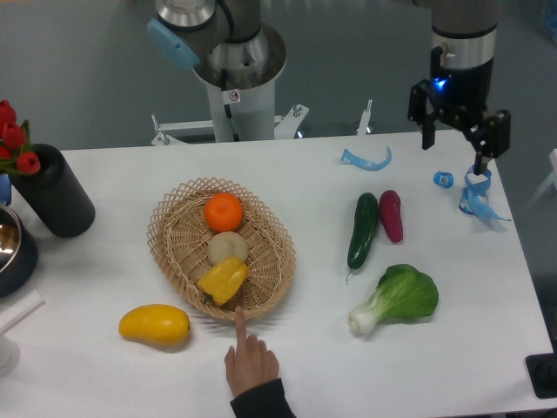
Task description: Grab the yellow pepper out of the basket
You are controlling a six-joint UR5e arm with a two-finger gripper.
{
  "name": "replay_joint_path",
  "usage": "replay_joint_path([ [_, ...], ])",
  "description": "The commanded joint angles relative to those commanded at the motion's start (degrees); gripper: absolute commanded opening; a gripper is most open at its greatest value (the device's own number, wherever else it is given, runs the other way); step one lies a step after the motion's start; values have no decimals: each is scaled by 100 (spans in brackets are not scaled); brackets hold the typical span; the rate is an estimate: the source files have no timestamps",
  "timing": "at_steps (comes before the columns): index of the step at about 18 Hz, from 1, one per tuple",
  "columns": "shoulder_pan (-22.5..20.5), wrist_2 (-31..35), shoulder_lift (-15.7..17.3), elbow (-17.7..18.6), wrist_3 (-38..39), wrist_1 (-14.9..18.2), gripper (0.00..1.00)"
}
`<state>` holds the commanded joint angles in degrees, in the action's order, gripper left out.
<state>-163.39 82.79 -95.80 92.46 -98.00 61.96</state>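
We are far from the pepper, and nothing is in our grip yet.

Going from big to small: the table [287, 366] carries the basket [174, 261] left of centre, and the arm hangs over the far right corner with its gripper [459, 139] spread apart and holding nothing, well away from the fruit. In the basket an orange [224, 212] sits at the back, a beige ball [228, 247] touches it in the middle, and the yellow pepper [224, 279] lies at the front wall, tilted against the ball. A person's hand [251, 366] points a finger at the basket's near rim, just under the pepper, which we take as marking our target. The mango [154, 324] lies outside the basket, a lookalike we should pass over.
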Motion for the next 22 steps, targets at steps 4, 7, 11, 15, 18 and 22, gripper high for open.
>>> replay_joint_path([
  [4, 0, 0, 0, -9, -9, 0, 100],
  [7, 0, 0, 0, 0, -9, 0, 100],
  [11, 9, 0, -35, 53, -9, 0, 100],
  [15, 26, -18, -18, 350, 218, -271, 100],
  [18, 315, -26, -61, 457, 1262, -474, 100],
  [22, 597, -394, -263, 404, 2458, -483, 100],
])
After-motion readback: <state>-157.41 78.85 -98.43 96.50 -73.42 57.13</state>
